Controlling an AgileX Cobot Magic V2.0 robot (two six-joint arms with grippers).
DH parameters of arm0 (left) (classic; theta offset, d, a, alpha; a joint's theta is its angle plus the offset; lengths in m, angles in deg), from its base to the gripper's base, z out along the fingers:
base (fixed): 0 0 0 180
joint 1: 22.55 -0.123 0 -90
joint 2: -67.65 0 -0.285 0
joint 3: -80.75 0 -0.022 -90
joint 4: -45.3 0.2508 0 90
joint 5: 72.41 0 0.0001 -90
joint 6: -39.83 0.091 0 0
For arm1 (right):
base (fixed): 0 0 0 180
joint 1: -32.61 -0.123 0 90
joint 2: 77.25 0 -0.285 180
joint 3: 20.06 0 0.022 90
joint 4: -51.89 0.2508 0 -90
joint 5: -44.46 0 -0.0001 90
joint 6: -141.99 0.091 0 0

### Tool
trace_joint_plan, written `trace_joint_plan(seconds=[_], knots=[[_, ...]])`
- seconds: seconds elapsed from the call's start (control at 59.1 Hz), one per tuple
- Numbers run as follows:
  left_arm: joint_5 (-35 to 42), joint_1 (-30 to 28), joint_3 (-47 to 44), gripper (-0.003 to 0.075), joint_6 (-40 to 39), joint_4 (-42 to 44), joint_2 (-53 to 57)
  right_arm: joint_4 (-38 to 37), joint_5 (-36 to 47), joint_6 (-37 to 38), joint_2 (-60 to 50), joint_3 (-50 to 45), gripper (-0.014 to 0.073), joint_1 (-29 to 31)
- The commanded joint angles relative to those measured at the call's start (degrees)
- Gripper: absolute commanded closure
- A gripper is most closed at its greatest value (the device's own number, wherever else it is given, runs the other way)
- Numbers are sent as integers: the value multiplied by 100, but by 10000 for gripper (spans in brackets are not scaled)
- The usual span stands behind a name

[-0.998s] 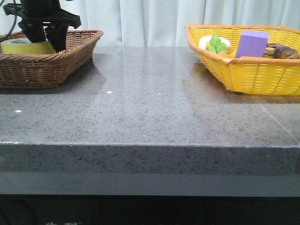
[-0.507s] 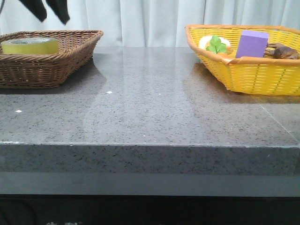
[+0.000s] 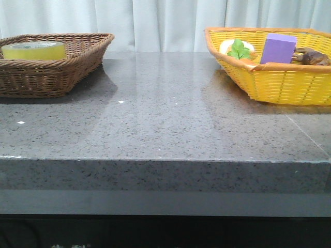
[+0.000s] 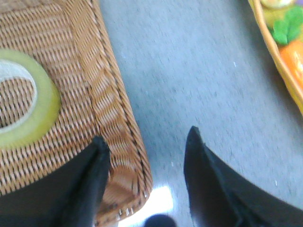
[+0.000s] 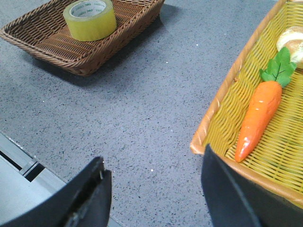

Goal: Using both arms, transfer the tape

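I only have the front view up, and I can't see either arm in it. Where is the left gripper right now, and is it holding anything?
Observer: The left gripper hangs open and empty over the near rim of the brown basket, one finger above the basket, the other above the table.
Operator: Is the tape lying flat or on its edge?
Observer: Flat. The right wrist view shows the tape resting hole-up on the basket floor.
Operator: And the right gripper?
Observer: The right gripper is open and empty too, above the table by the edge of the yellow basket.
Operator: What is the green thing in that basket?
Observer: The leafy top of an orange carrot.
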Motion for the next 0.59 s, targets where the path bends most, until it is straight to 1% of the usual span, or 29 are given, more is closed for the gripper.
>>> trace_joint_plan(seconds=[0.0,0.169,0.271,0.44,0.575], knots=[[73,189,-361,352,23,67,663,10,445,-23,-29,162,147,16],[672,529,-1529,352,47,201,1542,10,445,-23,-29,162,147,16],[1161,695,-2293,352,209,201,2066,10,445,-23,-29,162,147,16],[2095,970,-3612,352,735,201,3035,10,445,-23,-29,162,147,16],[2624,1068,-4555,352,736,201,3731,10,445,-23,-29,162,147,16]])
